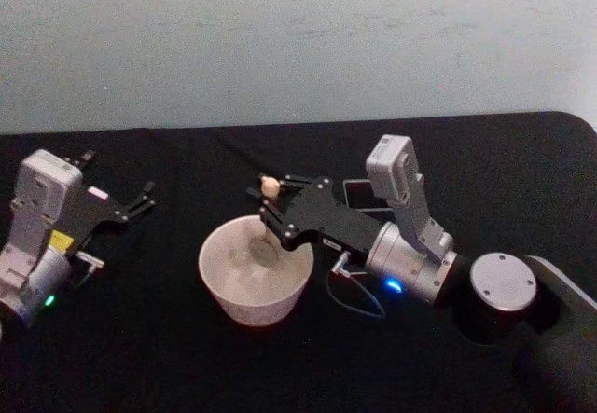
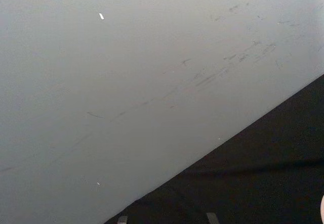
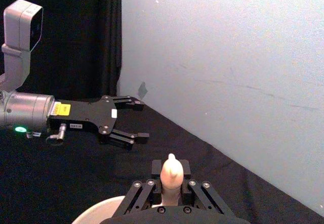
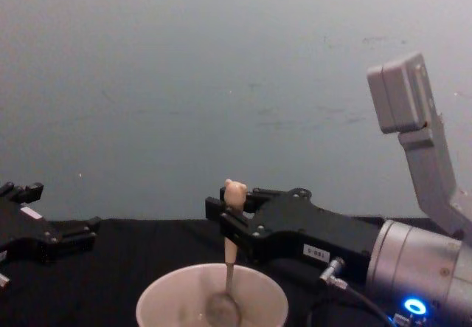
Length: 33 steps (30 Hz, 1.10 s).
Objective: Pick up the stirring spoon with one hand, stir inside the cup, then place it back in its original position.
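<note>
Stirring underway: right hand (image 4: 228,216) grasps the bear-topped metal stirring spoon (image 4: 229,257) in the wide cream-white cup (image 4: 158,297); return to the dark square holder (image 1: 357,197) pending; left hand (image 1: 119,182) released, parked.

Cup (image 1: 213,245): on the bench (image 1: 140,357), lower centre of the head view, a little left of the middle.
Stirring spoon (image 4: 230,247): upright, its bowl end down inside the cup toward the far right part, its figure end above the rim.
Right gripper (image 1: 264,211): comes in from the right of the head view, above the cup's far rim, clamped on the spoon's handle.
Holder (image 1: 355,195): on the bench behind the right gripper, right of centre, farther back than the cup and apart from it.
Left gripper (image 1: 118,179): far left of the head view, left of the cup and well apart from it, fingers spread.
Wall (image 1: 298,40): behind the bench, across the upper frame.
</note>
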Available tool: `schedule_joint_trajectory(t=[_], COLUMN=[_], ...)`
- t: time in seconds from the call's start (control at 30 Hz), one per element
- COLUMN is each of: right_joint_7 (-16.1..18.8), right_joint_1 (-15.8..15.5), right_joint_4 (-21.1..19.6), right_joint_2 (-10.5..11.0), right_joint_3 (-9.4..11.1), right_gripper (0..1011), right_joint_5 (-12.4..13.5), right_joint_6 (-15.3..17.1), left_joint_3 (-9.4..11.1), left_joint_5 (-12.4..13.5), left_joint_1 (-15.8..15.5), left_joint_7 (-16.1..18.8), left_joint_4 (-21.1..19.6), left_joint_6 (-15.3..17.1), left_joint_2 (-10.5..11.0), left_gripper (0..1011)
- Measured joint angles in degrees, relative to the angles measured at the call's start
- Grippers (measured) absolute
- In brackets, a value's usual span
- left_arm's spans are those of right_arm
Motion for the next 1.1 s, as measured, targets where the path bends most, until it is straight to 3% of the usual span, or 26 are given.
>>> schedule_joint_trajectory(t=[0.5,1.1], right_joint_7=[0.2,-1.1], right_joint_1=[-0.2,-1.9], right_joint_4=[-1.4,-12.7], right_joint_2=[0.3,4.4], right_joint_3=[-0.1,1.7], right_gripper=[209,209], right_joint_5=[-0.1,2.2], right_joint_6=[0.8,6.4], left_joint_3=[0.0,0.0], left_joint_5=[0.0,0.0], left_joint_1=[0.0,0.0], left_joint_7=[0.0,0.0], left_joint_4=[0.0,0.0], left_joint_6=[0.0,0.0], left_joint_2=[0.0,0.0], left_gripper=[1001,1001])
